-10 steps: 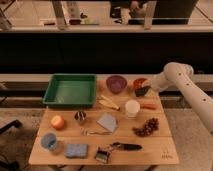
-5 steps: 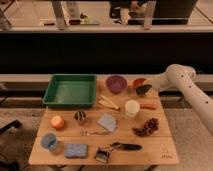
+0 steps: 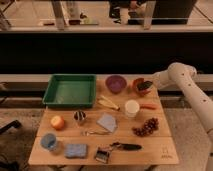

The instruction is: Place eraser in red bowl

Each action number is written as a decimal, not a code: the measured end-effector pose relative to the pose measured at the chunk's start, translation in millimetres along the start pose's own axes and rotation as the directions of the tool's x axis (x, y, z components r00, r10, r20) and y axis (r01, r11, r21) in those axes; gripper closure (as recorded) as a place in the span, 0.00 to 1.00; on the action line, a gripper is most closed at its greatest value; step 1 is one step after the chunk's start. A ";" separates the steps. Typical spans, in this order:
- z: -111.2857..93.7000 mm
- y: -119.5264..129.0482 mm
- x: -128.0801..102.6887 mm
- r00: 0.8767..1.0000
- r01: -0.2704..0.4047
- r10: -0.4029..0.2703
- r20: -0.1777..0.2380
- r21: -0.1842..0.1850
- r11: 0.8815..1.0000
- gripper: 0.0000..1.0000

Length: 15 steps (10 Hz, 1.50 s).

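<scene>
Pale wooden table (image 3: pixel 165 150) before a dark wall. Gripper (image 3: pixel 148 86) over red bowl (image 3: pixel 136 86), eraser (image 3: pixel 144 85) there; grip state unclear.

Wooden bench (image 3: pixel 165 152), pale top, stands on grey speckled floor (image 3: pixel 20 120). Behind it a light ledge (image 3: pixel 30 78) runs full width beneath a dark wall panel (image 3: pixel 100 52). Above, glazed partition with pale upright posts (image 3: pixel 59 14). Dim, warm light.

Eraser (image 3: pixel 144 86) at right gripper, over red bowl (image 3: pixel 136 85); grip state unclear.
</scene>
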 end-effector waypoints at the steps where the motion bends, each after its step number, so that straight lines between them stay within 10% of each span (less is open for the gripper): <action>1: 2.9 -3.4 1.8 1.000 0.002 -0.002 0.002 0.004 1.000 0.95; 15: 23.3 -27.9 11.7 1.000 0.012 -0.012 -0.019 0.039 0.999 0.94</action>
